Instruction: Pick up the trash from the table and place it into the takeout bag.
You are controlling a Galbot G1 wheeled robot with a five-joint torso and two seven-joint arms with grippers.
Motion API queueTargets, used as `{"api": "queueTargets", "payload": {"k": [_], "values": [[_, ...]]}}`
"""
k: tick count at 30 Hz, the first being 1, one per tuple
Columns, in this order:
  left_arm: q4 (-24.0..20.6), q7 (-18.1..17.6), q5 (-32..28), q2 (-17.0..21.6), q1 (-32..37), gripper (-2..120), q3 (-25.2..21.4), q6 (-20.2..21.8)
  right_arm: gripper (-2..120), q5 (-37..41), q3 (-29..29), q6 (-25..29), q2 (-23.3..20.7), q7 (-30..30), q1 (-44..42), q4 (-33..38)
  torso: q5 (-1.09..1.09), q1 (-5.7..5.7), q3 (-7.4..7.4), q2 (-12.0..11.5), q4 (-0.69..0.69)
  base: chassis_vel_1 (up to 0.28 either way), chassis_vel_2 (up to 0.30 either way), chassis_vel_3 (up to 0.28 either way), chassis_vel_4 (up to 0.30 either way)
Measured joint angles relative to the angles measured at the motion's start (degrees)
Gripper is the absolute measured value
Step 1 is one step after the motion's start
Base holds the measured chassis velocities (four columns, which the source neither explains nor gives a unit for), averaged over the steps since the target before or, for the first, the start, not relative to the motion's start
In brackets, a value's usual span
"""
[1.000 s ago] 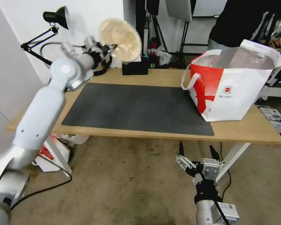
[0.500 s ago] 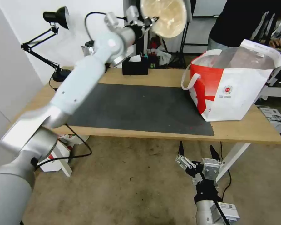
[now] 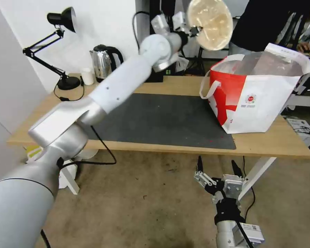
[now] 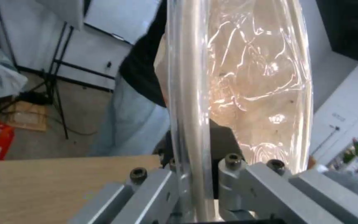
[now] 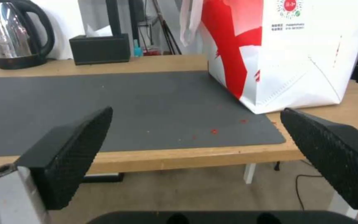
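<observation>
Carrying the beige bowl (image 3: 210, 24), gripped by its rim in my left tool (image 3: 193, 30), I should centre it over the bag (image 3: 261, 103) (right tool (image 3: 216, 166) released, above the surface (image 3: 182, 85)).

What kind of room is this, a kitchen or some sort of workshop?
Probably a lab or studio rather than a kitchen. Black tripod stands crowd the back wall, a clamp-arm desk lamp and a steel kettle share a plain wooden table, and cables trail across the concrete floor.
</observation>
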Motion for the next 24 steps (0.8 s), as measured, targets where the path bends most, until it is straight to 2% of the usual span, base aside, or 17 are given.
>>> {"api": "queueTargets", "payload": {"k": [1, 3, 6, 8, 13, 24], "values": [[0.0, 0.0, 0.0, 0.0, 0.0, 0, 0.0, 0.0, 100, 0.0, 0.0, 0.0, 0.0, 0.0, 0.0, 0.0, 0.0, 0.0, 0.0, 0.0, 0.0, 0.0, 0.0, 0.0, 0.0], [2.8, 2.5, 0.9, -1.2, -0.4, 0, 1.3, -0.3, 100, 0.0, 0.0, 0.0, 0.0, 0.0, 0.0, 0.0, 0.01, 0.0, 0.0, 0.0, -0.02, 0.0, 0.0, 0.0, 0.0], [4.9, 4.7, 1.4, -1.9, -0.6, 0, 2.6, -0.4, 100, 0.0, 0.0, 0.0, 0.0, 0.0, 0.0, 0.0, 0.0, 0.0, 0.0, 0.0, 0.0, 0.0, 0.0, 0.0, 0.0], [7.9, 7.4, 2.7, -3.4, -0.7, 0, 4.0, -1.3, 100, 0.0, 0.0, 0.0, 0.0, 0.0, 0.0, 0.0, -0.01, 0.01, 0.01, 0.0, 0.05, 0.0, 0.0, 0.0, 0.0], [8.3, 10.4, 4.3, -3.9, 0.7, 0, 5.2, -2.6, 100, 0.0, 0.0, 0.0, 0.0, 0.0, 0.0, 0.0, -0.01, 0.0, 0.0, 0.0, 0.0, 0.0, 0.0, 0.0, 0.0], [8.4, 11.6, 5.3, -3.8, 2.4, 0, 6.3, -3.2, 100, 0.0, 0.0, 0.0, 0.0, 0.0, 0.0, 0.0, -0.01, 0.0, 0.0, 0.0, 0.02, 0.0, 0.0, 0.0, 0.0]]}}
